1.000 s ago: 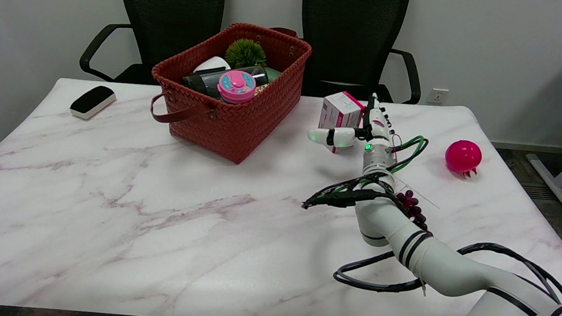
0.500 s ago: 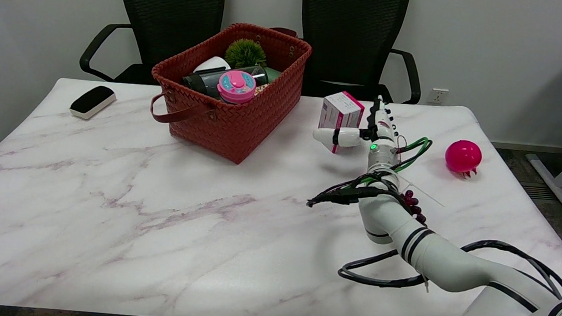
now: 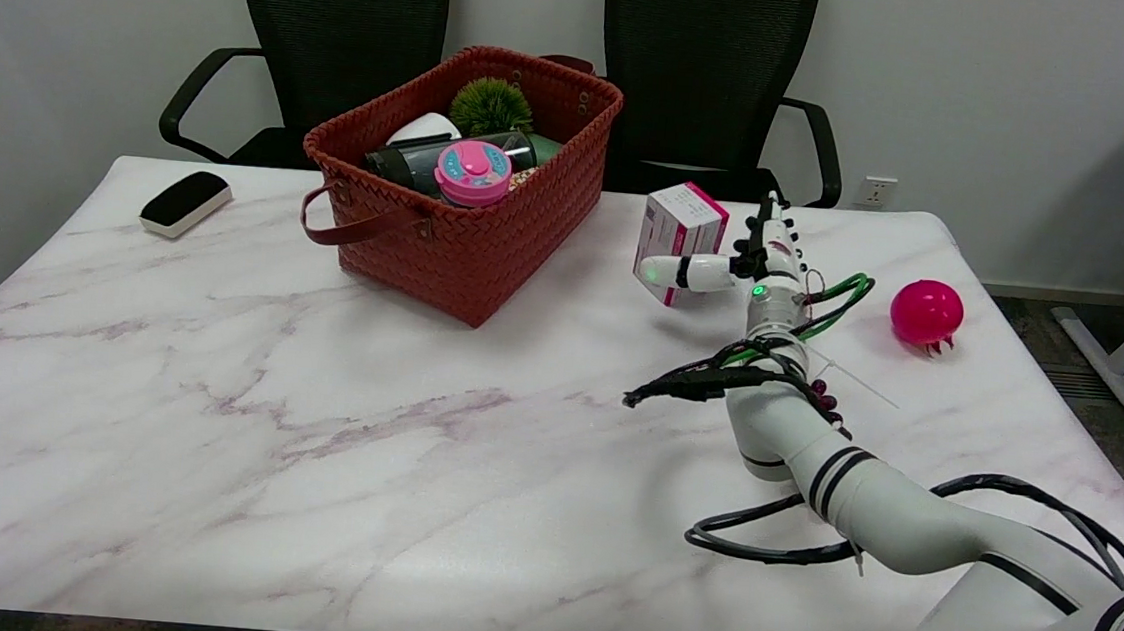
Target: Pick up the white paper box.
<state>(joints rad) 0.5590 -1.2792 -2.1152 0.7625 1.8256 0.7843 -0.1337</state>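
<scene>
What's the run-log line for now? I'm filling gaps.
phase: reach | right hand: open beside white paper box | box: on table, not lifted

The robot's right arm [image 3: 868, 500] reaches in from the near right corner, forearm angled toward the far side. Its right hand [image 3: 752, 260] stands edge-on with fingers [image 3: 774, 234] extended away, thumb [image 3: 678, 271] stretched out to the left, holding nothing.
</scene>
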